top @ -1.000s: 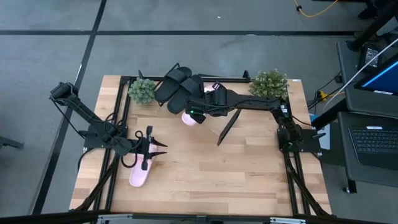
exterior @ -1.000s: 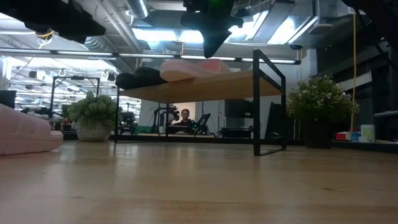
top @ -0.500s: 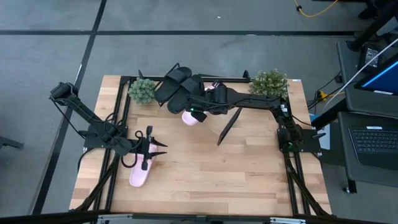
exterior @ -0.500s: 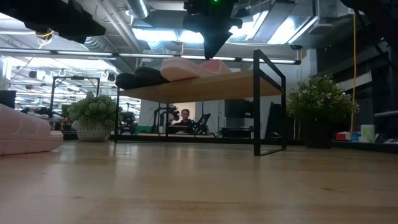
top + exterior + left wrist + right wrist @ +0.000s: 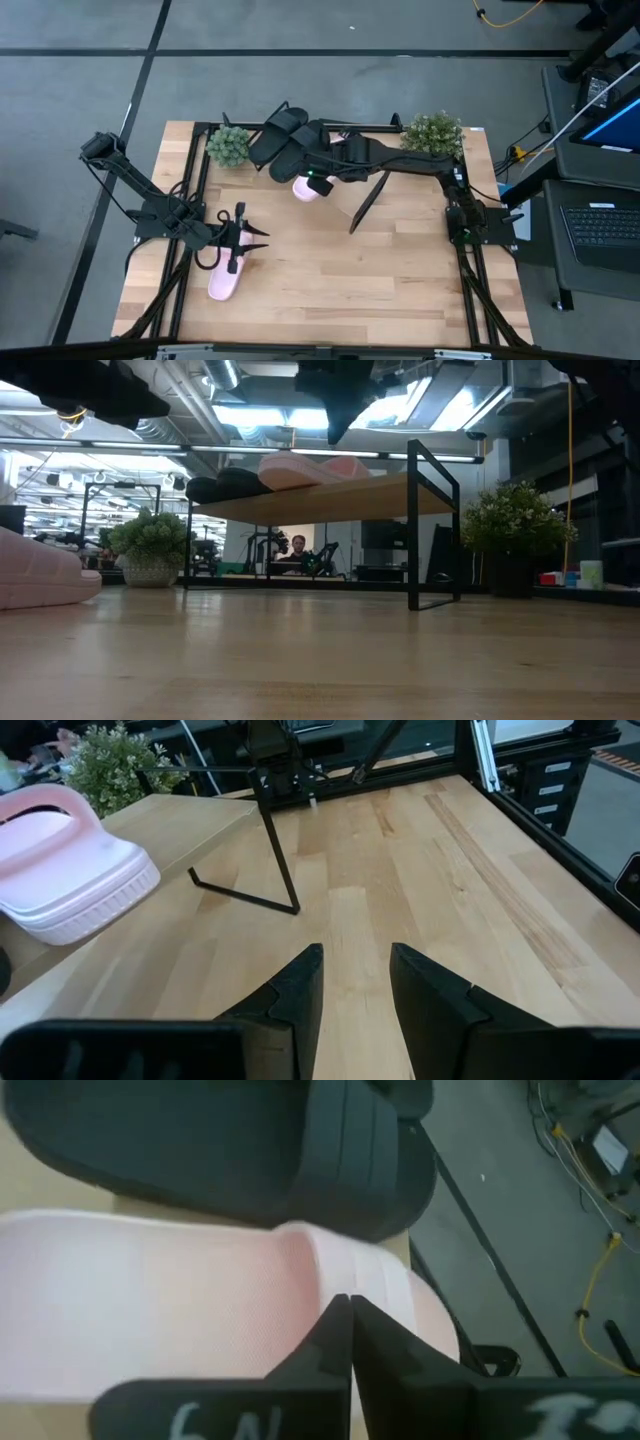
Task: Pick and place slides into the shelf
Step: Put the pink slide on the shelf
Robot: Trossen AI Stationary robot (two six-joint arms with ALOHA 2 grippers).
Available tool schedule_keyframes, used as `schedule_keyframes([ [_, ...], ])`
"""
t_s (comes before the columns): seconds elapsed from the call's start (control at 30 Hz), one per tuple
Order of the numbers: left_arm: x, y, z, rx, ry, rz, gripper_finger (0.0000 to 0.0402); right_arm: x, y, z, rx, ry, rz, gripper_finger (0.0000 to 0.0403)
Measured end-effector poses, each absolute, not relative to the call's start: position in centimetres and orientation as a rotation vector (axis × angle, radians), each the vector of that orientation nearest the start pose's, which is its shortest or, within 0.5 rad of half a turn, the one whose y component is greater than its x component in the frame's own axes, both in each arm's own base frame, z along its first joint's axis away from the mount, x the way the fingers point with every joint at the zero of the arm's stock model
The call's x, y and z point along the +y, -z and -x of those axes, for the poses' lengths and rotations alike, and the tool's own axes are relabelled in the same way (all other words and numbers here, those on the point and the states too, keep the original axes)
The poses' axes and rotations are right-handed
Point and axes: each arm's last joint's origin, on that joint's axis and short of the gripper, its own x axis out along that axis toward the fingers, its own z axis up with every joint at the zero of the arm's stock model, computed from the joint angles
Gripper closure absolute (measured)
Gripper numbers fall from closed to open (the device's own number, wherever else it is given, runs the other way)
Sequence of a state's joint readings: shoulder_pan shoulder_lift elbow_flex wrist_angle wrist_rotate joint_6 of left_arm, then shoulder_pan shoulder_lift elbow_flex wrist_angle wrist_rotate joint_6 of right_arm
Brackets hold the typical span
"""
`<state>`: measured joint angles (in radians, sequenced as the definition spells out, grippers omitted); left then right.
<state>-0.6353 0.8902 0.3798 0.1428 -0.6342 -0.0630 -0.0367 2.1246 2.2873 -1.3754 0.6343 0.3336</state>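
Note:
The shelf [image 5: 400, 495] stands at the table's far middle. Two black slides [image 5: 285, 138] lie side by side on its left part. Beside them on the board rests a pink slide [image 5: 306, 189], one end overhanging the lower edge. My right gripper [image 5: 347, 1302] is shut and hovers just above that slide's strap [image 5: 385, 1285]; in the low view its tip [image 5: 335, 438] stands clear of the slide. A second pink slide [image 5: 222, 282] lies sole down on the table near the left. My left gripper [image 5: 355, 990] hangs open above that slide's far end.
Two small potted plants stand at the far side, one [image 5: 228, 146] left of the shelf and one [image 5: 432, 134] to its right. The shelf's black frame leg [image 5: 365, 205] slants out over the table. Bare wood spreads across the near half [image 5: 360, 280].
The pink slide on the shelf has settled a little flatter on the board. My right gripper's tip, which reached down to the slide a second ago, now ends a little above it.

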Motion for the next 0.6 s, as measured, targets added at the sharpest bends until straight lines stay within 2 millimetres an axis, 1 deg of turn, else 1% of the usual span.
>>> schedule_keyframes([
  [0.17, -9.4, -20.9, -15.7, 0.291, -0.005, -0.172, 0.0292, -2.3, -36.6, -41.7, 0.987, 0.722, 0.103, 0.0399],
  [0.27, -9.4, -21.1, -15.7, 0.276, -0.008, -0.163, 0.0292, -1.7, -37.7, -40.8, 0.965, 0.709, 0.103, 0.04],
  [0.37, -9.5, -21.2, -15.8, 0.263, -0.015, -0.155, 0.0292, -0.5, -38.8, -39.7, 0.938, 0.74, 0.123, 0.04],
  [0.47, -9.5, -21.2, -15.8, 0.263, -0.015, -0.154, 0.0292, 1.5, -39.2, -38.9, 0.926, 0.741, 0.128, 0.0401],
  [0.6, -9.5, -21.2, -15.8, 0.262, -0.016, -0.146, 0.0292, 4.6, -38.7, -38.6, 0.91, 0.735, 0.153, 0.0401],
])
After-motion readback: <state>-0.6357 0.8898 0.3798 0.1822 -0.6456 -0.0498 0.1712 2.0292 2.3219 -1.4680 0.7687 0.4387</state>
